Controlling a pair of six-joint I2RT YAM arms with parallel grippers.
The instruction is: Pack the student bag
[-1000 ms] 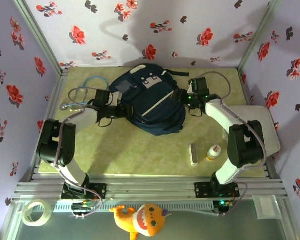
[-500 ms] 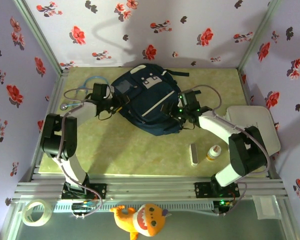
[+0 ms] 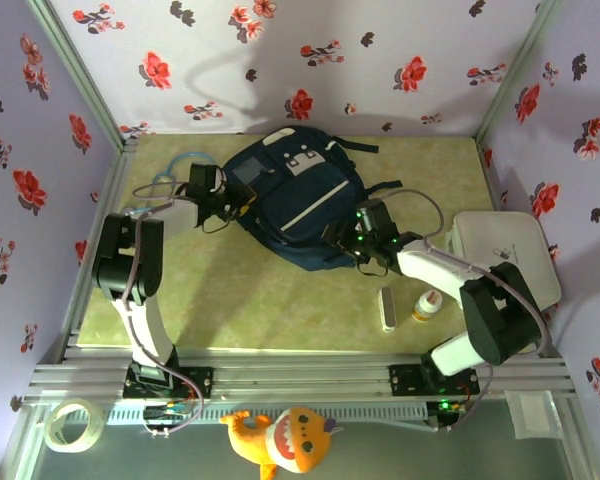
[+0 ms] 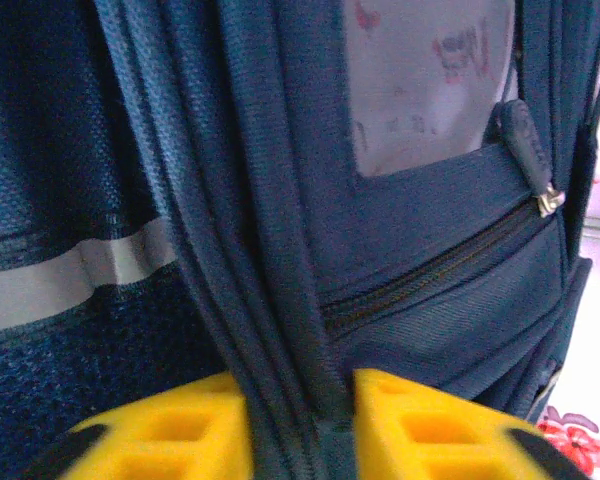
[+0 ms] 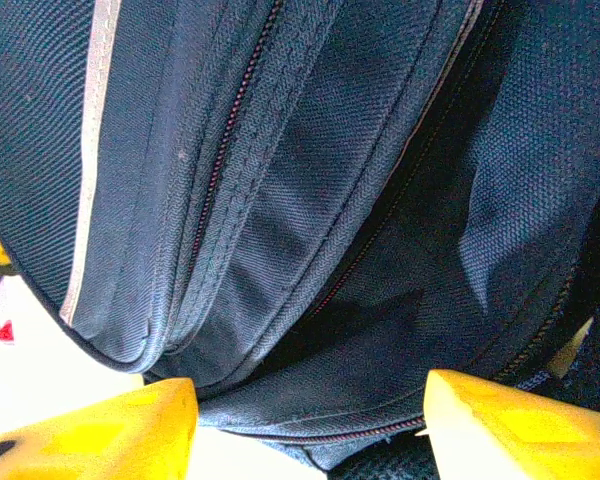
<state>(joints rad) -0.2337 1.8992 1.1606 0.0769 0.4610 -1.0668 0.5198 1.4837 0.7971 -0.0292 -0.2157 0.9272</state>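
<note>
The student bag, a dark navy backpack with white stripe trim, lies at the back middle of the table. My left gripper is at its left side. In the left wrist view its yellow fingers have a raised fold of the bag's seam between them, and my left gripper is still closing on the fabric. My right gripper is at the bag's lower right edge. In the right wrist view it stands open, its fingers wide apart on either side of the bag's zipped edge.
A white rounded case lies at the right edge. A white stick and a small yellow bottle lie in front of the bag. A blue-tubed stethoscope is at the back left. Tape roll and plush toy lie below the rail.
My left gripper is closing on the bag's fabric at its left side. My right gripper has moved down and left along the bag's right side to its lower edge.
</note>
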